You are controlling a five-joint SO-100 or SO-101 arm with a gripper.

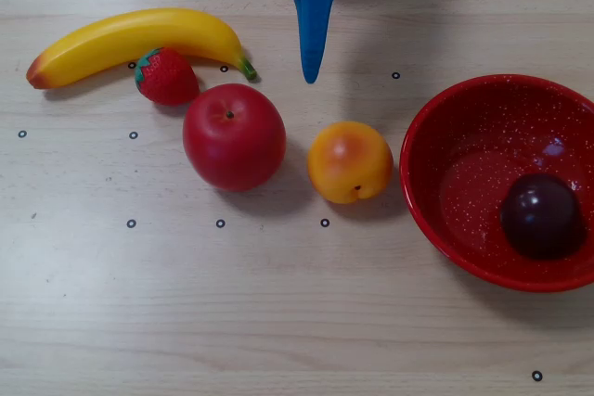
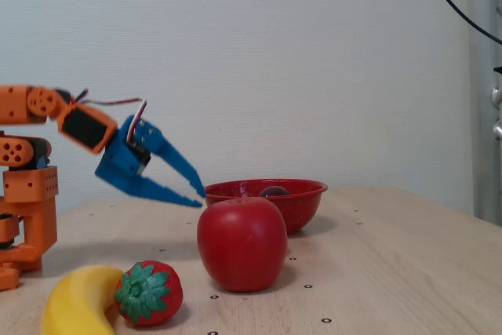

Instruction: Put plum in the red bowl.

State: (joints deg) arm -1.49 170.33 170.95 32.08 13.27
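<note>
The dark purple plum (image 1: 543, 215) lies inside the red bowl (image 1: 445, 150) at the right of the overhead view, toward the bowl's right side. In the fixed view only the plum's top (image 2: 274, 191) shows above the bowl's rim (image 2: 235, 187). My blue gripper (image 1: 311, 74) is at the top centre of the overhead view, up and to the left of the bowl. In the fixed view it (image 2: 201, 198) hangs above the table, its tips together, holding nothing.
A red apple (image 1: 234, 136) and an orange-yellow peach (image 1: 350, 161) lie mid-table, left of the bowl. A strawberry (image 1: 168, 76) and a banana (image 1: 130, 44) lie at the upper left. The arm's orange base (image 2: 23, 186) stands at the left in the fixed view.
</note>
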